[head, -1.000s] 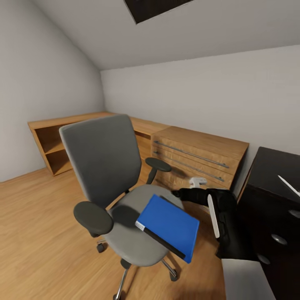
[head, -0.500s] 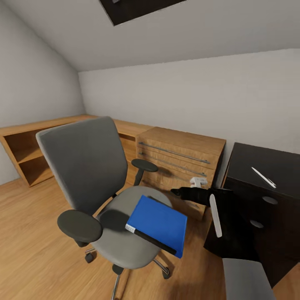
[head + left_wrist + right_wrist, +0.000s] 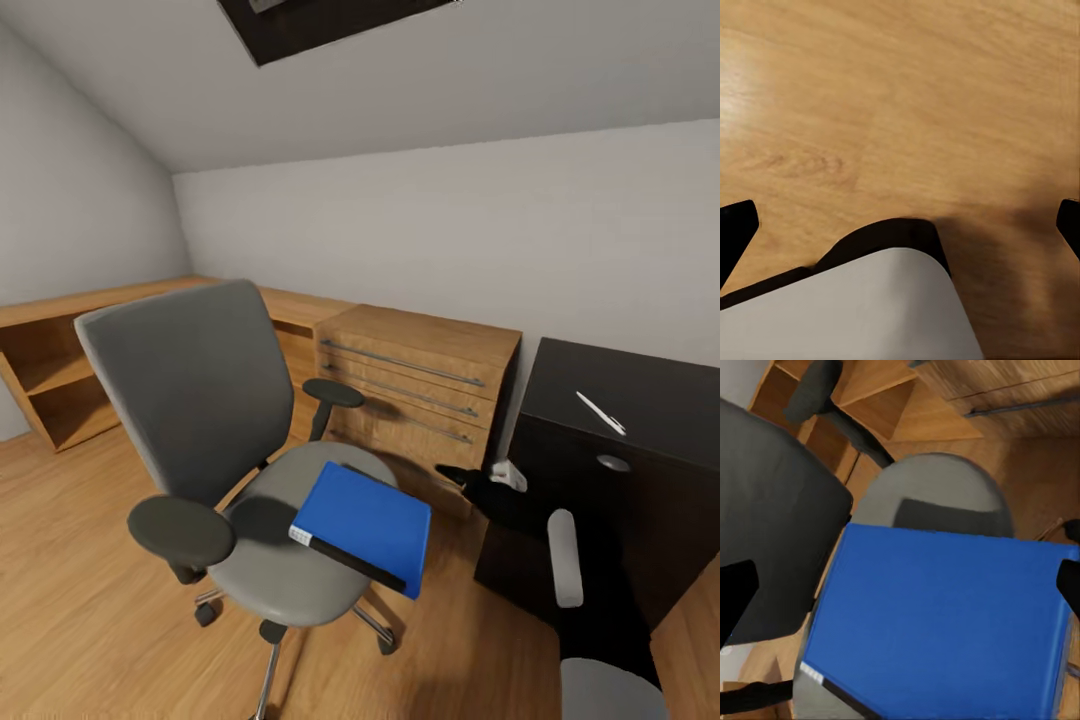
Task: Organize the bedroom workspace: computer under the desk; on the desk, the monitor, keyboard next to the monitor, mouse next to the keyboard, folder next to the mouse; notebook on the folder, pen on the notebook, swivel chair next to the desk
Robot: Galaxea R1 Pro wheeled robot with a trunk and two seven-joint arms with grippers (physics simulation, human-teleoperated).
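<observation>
The grey swivel chair stands on the wood floor with the blue folder lying flat on its seat. In the right wrist view the folder spreads wide between the two dark fingertips. My right gripper hovers open just off the folder's far right corner and is not touching it. A thin white pen lies on a drawer cabinet, whose glossy black top shows at the right. My left gripper is open over bare floor with nothing between its fingers.
A wooden chest of drawers stands against the wall between the chair and the black drawer cabinet. A low wooden shelf unit runs along the left wall. The chair's armrest sticks out toward me. My own grey base shows in the left wrist view.
The head view has swung to the right, so the chair and drawers sit farther left in the picture. My right arm has dropped lower, its gripper still open beside the folder.
</observation>
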